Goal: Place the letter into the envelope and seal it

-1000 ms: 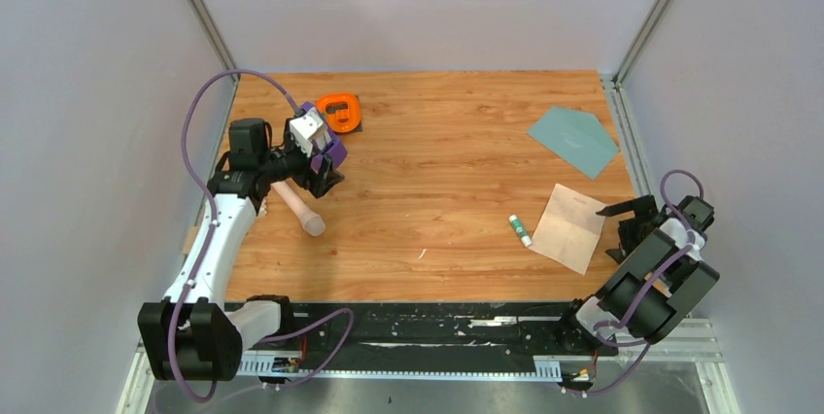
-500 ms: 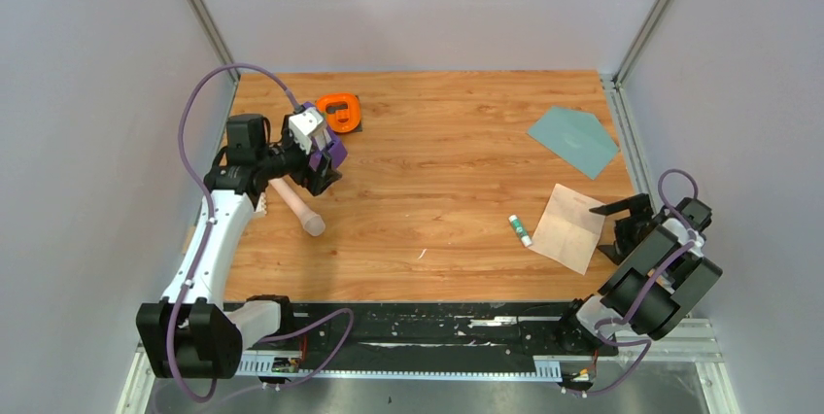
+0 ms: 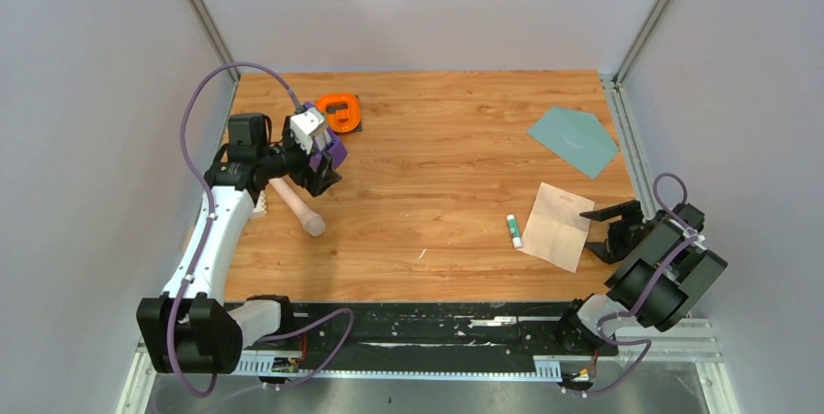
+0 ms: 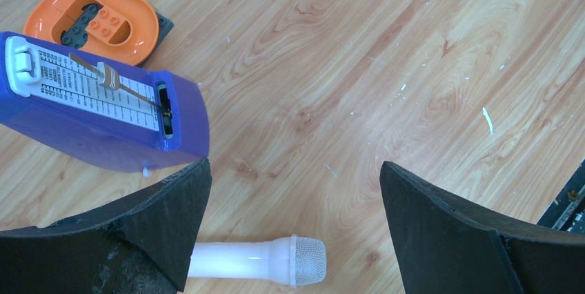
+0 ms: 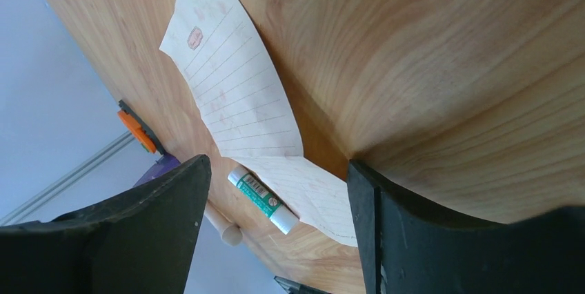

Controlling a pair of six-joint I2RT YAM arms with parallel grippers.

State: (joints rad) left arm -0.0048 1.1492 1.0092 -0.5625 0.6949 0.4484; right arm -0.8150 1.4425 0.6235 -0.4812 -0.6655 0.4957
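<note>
The letter [image 3: 557, 225] lies on the table [image 3: 437, 161], just beside the glue stick [image 3: 513, 230] and well apart from the envelope [image 3: 573, 140]. Pickup is judged to be in hand: the right gripper [image 3: 595, 231] is set at its edge, jaws parted, nothing held. Next, that edge must be pinched.

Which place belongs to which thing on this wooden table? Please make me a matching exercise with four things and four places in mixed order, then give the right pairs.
Things:
1. grey-teal paper envelope
2. pale beige lined paper letter
3. small white-and-green glue stick
4. orange oval plastic dish

Places on the wooden table:
A. near right part
B. far right part
C. far left part
D. just left of the letter

Pairs: 1-B, 2-A, 3-D, 4-C.
</note>
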